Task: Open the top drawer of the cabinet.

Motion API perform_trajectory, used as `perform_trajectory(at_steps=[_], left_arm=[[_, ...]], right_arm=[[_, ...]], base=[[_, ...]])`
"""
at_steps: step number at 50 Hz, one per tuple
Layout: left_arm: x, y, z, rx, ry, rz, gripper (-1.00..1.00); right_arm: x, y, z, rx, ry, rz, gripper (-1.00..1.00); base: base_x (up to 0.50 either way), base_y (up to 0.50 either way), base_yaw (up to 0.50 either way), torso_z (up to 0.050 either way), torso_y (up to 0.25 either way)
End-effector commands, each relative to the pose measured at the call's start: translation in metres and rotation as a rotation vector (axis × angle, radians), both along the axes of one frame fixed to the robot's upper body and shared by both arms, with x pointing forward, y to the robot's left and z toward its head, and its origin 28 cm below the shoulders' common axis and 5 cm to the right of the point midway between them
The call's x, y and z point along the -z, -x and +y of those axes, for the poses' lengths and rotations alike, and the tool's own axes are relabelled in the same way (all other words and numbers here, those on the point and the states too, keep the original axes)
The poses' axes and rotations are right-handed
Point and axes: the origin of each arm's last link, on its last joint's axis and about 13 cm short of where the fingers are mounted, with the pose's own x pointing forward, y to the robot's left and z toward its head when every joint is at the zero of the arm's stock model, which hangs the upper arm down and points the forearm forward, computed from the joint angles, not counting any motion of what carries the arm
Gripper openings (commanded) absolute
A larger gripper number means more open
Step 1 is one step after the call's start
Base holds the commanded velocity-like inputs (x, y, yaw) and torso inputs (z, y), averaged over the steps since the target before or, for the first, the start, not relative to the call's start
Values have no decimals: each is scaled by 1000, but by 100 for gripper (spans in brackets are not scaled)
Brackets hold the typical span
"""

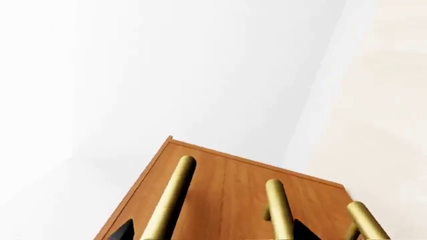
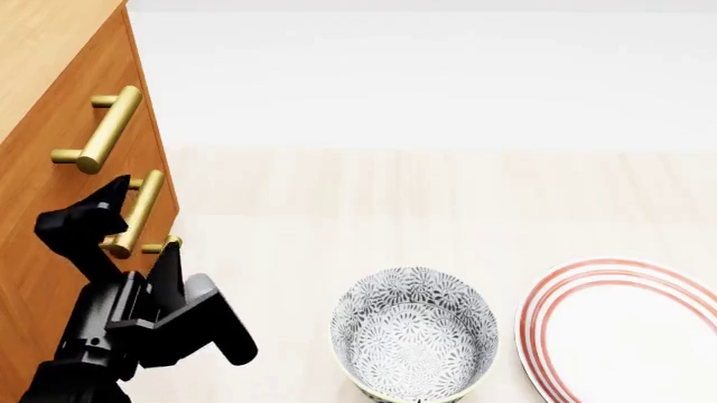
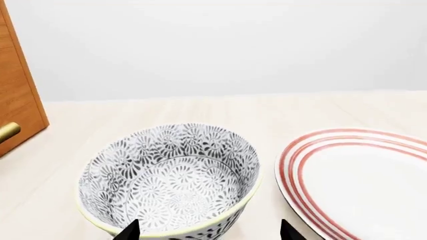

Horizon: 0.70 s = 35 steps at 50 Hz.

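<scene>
The orange-brown cabinet [image 2: 45, 50] stands at the left of the head view, and its front also shows in the left wrist view [image 1: 227, 180]. The top drawer [image 2: 62, 101] looks shut, flush with the front. Its brass handle [image 2: 103, 128] is the uppermost bar and shows in the left wrist view [image 1: 172, 195]. My left gripper [image 2: 140, 227] is open in front of the drawer fronts, lower than the top handle and level with the middle handle [image 2: 139, 211]. In the left wrist view my left gripper [image 1: 213, 234] has the top and middle handles between its fingertips. It holds nothing.
A patterned grey-and-white bowl [image 2: 415, 332] stands on the pale floor, with a red-rimmed white plate [image 2: 627, 327] to its right. My right gripper [image 3: 209, 232] is open just in front of the bowl [image 3: 170, 175], beside the plate [image 3: 360, 180]. It does not show in the head view.
</scene>
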Motion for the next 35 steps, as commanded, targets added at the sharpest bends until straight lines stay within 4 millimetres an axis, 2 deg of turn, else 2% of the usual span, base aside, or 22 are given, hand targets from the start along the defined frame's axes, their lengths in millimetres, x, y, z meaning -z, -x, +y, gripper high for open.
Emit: perform_trajectory(at_steps=[1,13,35], left_arm=[[-24,-9,4,-27,-29,-44,100],[-45,-16,7,-40,-52,-79,100],[-59,-23,13,-49,-90,-90,100]], right_arm=[[1,-2,0,-2,-6,-5,100],[2,-1,0,-7,-9,0,100],[2,-1,1,-12,-9,5,100]], base=[[0,0,0,0,0],[0,0,0,0,0],[0,0,0,0,0]])
